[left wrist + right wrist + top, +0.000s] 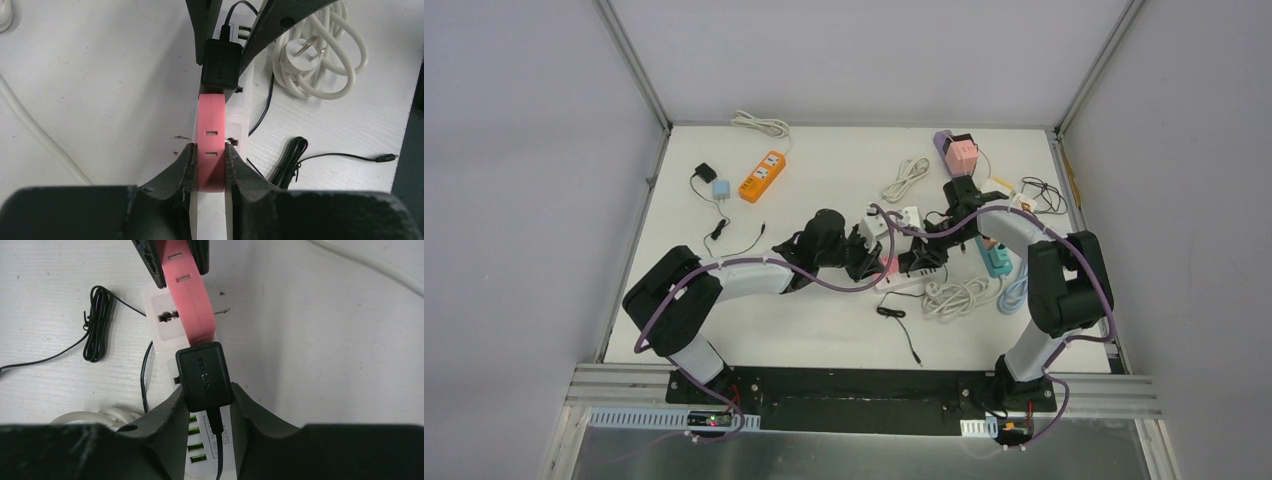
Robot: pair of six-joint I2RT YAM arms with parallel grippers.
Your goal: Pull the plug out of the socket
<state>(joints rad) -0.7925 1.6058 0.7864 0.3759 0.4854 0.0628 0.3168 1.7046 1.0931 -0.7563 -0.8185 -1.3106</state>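
my right hand (206, 392) is clamped on the black boxy plastic power adapter (203, 372), one finger on each flat side, near the end where its thin black cord (218, 450) leaves. the adapter stands plugged into the long white plastic power strip (162, 315), which lies on the white bench (824, 330) between my two arms. my left hand (210, 147) is closed tight on the pink plastic block with two small slots (211, 115), which runs along the strip just beside the adapter. i cannot tell whether that block is part of the strip or a separate piece seated in it.

i judge the adapter to be light, rigid and smooth-sided. nothing will crush, but the shell may slip through my grip if the pins sit tight. the flat sides are the place to hold, never the cord, which is thin and would strain at its root. the strip looks light too and will likely lift with the plug unless my left hand pins it down. so i want a straight pull along the pins, without twisting.
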